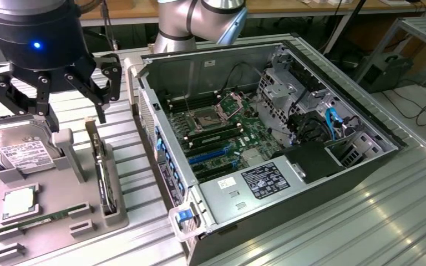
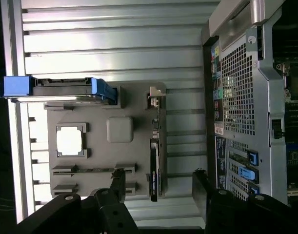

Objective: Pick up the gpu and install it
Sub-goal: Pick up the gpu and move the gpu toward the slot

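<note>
pincer (image 1: 76,115) hung released and empty above the grey tray (image 1: 50,191) on the desk (image 1: 361,221). under its finger on the exterior view's left sat the hard drive (image 1: 20,149). below the pincer the gpu (image 1: 104,180) stood edge-on in its slot, untouched, in line with the gap between the fingers. well off on the exterior view's right lay the open computer case (image 1: 272,138). a clean pick, i judged, wanted the fingers straddling the thin card mid-length, clear of its bracket (image 2: 156,93), and a straight, square descent.
</note>
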`<state>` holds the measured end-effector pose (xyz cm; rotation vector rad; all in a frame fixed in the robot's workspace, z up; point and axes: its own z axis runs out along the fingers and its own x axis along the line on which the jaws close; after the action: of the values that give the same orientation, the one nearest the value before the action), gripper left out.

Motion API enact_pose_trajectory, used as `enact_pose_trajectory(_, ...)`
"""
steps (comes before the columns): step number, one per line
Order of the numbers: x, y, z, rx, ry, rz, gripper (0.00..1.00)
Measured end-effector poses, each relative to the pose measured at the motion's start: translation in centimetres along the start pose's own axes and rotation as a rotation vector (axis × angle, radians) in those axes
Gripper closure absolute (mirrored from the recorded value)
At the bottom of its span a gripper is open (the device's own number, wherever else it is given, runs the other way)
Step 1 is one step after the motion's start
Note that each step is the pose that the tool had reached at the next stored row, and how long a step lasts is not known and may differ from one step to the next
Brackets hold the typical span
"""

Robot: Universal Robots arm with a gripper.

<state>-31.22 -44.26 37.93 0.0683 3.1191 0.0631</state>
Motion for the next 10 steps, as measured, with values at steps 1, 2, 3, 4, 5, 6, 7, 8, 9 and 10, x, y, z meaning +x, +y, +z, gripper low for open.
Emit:
enact_pose_trajectory(1, 0.0, 0.0, 0.16, 0.0004, 0.0013, -0.002, 0.34)
enact_pose_trajectory(2, 0.0, -0.01, 0.32, 0.0005, 0.0027, -0.003, 0.34)
enact_pose_trajectory(3, 0.0, -0.02, 0.46, 0.0009, 0.004, -0.005, 0.34)
enact_pose_trajectory(4, 0.0, -0.02, 0.57, 0.0012, 0.0046, -0.007, 0.34)
enact_pose_trajectory(5, 0.0, -0.03, 0.66, 0.0013, 0.0048, -0.009, 0.34)
enact_pose_trajectory(6, 0.0, -0.03, 0.73, 0.0014, 0.005, -0.011, 0.34)
enact_pose_trajectory(7, 0.0, -0.03, 0.8, 0.0015, 0.005, -0.012, 0.34)
enact_pose_trajectory(8, 0.0, -0.04, 0.9, 0.0015, 0.0049, -0.014, 0.34)
enact_pose_trajectory(9, 0.0, -0.04, 1.04, 0.0024, 0.005, -0.015, 0.34)
enact_pose_trajectory(10, 0.0, -0.05, 1.18, 0.0034, 0.0051, -0.017, 0.34)
